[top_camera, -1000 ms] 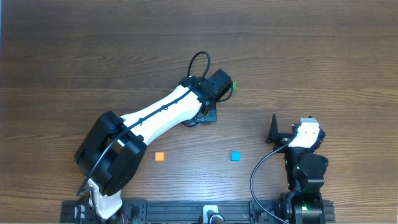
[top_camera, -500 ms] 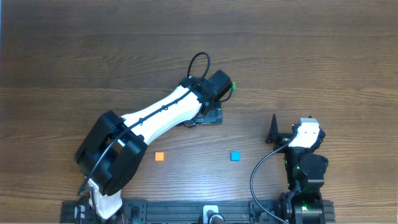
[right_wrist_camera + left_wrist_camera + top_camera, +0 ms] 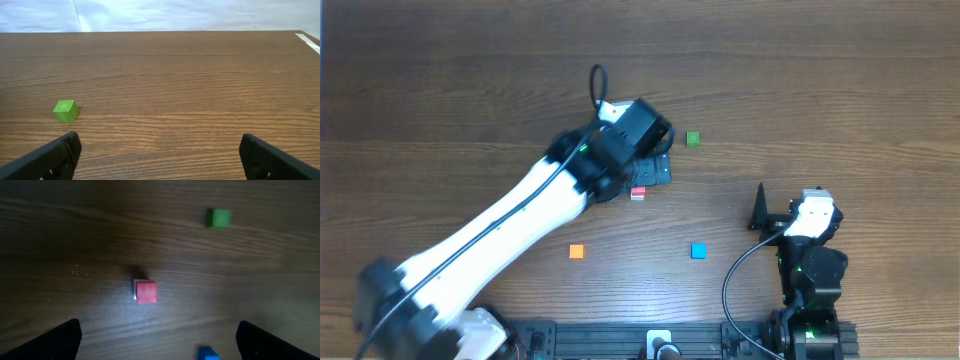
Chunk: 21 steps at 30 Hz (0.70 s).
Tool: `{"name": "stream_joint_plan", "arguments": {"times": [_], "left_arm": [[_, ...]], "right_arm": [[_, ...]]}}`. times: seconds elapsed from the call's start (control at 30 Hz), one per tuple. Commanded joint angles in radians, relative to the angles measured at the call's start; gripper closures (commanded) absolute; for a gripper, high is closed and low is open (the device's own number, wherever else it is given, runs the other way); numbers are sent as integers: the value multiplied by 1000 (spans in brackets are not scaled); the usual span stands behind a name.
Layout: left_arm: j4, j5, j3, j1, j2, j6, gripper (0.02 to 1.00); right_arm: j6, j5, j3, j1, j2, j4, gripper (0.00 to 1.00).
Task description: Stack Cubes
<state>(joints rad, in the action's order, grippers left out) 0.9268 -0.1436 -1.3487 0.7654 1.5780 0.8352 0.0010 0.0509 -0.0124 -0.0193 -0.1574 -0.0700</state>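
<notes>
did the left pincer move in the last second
Yes. In the top view the left pincer has swung left off the green cube, which it mostly hid before and which now lies bare to its right.

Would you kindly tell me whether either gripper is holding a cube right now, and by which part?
Nothing is held. The left gripper is open, with the red cube lying free on top of a white cube; the right gripper is open and empty too.
</notes>
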Motion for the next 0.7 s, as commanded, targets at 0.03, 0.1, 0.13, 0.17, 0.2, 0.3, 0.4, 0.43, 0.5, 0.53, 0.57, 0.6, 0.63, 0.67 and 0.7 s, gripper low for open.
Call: {"name": "stream_joint_plan", "arguments": {"times": [0.03,0.1,0.13,0.17,0.2,0.3,0.4,0.43,0.5,0.53,0.57,0.6,0.63,0.67,0.7], "left_arm": [[-3,-25,196,10,-180,68,20],[-15,-21,296,10,-245,95,20],[-56,-10,404,5,-304,93,20],[-77,-2,455,-3,-331,93,20],[-97,8,505,-12,-354,93,20],[-130,28,615,-44,-394,89,20],[-131,31,682,-69,-401,85,20],[-134,30,700,-74,-399,85,18],[-154,31,722,-74,-391,64,20],[-172,35,731,-74,-386,56,20],[-193,39,739,-74,-379,54,23],[-212,45,745,-74,-370,43,20],[-227,55,748,-74,-359,32,20],[-233,57,749,-72,-347,32,23],[-239,56,749,-66,-325,32,20]], "right_arm": [[1,2,7,-5,1,0,9],[1,2,7,-5,1,0,7],[1,2,7,-5,1,0,9],[1,2,7,-5,1,0,7],[1,2,7,-5,1,0,7],[1,2,7,-5,1,0,9],[1,2,7,-5,1,0,9],[1,2,7,-5,1,0,7],[1,2,7,-5,1,0,7],[1,2,7,-5,1,0,7],[1,2,7,-5,1,0,9],[1,2,7,-5,1,0,9],[1,2,7,-6,1,0,7],[1,2,7,-5,1,0,7],[1,2,7,-5,1,0,7]]}}
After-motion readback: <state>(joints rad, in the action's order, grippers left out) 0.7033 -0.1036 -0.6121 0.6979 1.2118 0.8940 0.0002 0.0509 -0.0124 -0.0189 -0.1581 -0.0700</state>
